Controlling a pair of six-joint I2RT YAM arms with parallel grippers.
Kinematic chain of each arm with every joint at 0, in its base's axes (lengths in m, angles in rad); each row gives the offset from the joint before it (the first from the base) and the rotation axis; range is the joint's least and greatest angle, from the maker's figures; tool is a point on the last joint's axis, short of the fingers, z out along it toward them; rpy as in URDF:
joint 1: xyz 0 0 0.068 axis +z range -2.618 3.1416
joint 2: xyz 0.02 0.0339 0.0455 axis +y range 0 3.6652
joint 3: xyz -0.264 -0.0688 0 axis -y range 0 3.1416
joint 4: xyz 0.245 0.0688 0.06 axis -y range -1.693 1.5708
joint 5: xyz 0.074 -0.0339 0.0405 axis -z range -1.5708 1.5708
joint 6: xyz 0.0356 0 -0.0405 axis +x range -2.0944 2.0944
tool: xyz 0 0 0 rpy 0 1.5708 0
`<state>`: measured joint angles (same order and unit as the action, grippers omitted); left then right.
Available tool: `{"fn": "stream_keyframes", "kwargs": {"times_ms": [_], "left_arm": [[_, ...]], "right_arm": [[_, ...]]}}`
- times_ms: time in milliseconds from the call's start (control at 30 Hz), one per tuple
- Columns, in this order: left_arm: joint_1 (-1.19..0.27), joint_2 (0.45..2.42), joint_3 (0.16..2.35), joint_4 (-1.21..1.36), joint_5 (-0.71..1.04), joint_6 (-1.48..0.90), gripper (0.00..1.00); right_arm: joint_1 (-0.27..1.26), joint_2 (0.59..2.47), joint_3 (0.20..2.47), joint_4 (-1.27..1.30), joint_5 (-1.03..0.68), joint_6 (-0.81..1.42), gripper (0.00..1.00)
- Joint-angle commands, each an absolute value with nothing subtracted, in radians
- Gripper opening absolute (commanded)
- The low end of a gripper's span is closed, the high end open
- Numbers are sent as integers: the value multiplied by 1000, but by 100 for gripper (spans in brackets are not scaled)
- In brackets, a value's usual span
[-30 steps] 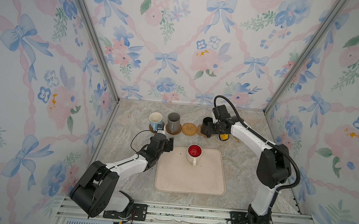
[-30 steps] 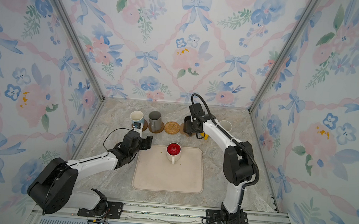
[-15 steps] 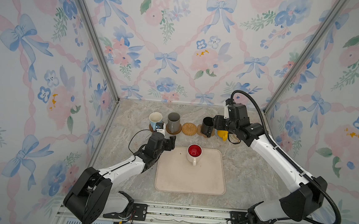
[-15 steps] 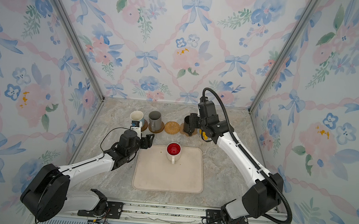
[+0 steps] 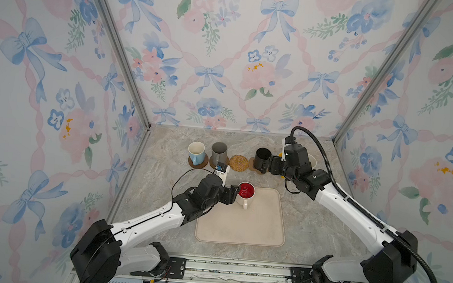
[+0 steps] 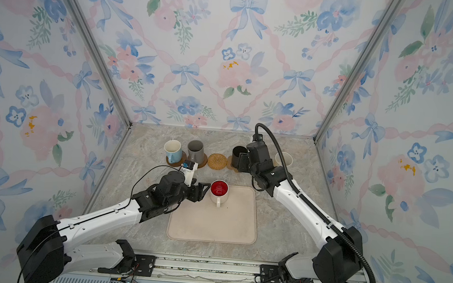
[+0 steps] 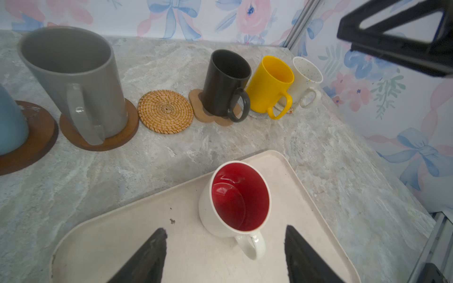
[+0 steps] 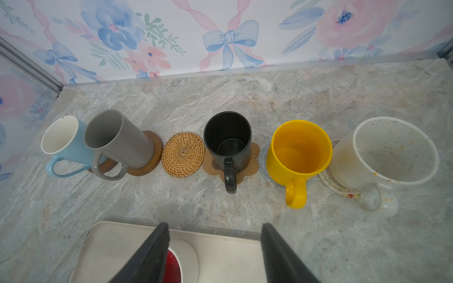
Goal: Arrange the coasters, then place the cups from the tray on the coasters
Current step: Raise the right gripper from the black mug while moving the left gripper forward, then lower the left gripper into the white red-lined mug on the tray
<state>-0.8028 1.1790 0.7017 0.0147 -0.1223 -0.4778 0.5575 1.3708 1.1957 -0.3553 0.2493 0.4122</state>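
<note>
Beige tray (image 5: 240,226), red-lined mug (image 5: 245,192) just beside left tool (image 5: 235,194)

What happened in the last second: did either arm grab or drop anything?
The right gripper let go of the black mug, which stands on its paw-shaped coaster, and pulled up and back, jaws open. The left gripper slid closer to the red-lined white mug on the tray, jaws open, gripping nothing. Everything else stayed put.

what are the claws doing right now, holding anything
left claw: open, empty, red-lined mug just ahead of it on the tray
right claw: open, holding nothing
</note>
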Motion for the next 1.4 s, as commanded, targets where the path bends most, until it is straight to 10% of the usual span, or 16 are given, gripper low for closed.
{"fn": "stream_keyframes", "kwargs": {"times_ms": [0, 1367], "left_arm": [[-839, 1167, 718, -131, -138, -516, 72], [-984, 1592, 955, -212, -160, -583, 70]], "right_arm": [[546, 1327, 1155, -302, 263, 425, 63], [347, 1266, 1010, -282, 152, 447, 68]]}}
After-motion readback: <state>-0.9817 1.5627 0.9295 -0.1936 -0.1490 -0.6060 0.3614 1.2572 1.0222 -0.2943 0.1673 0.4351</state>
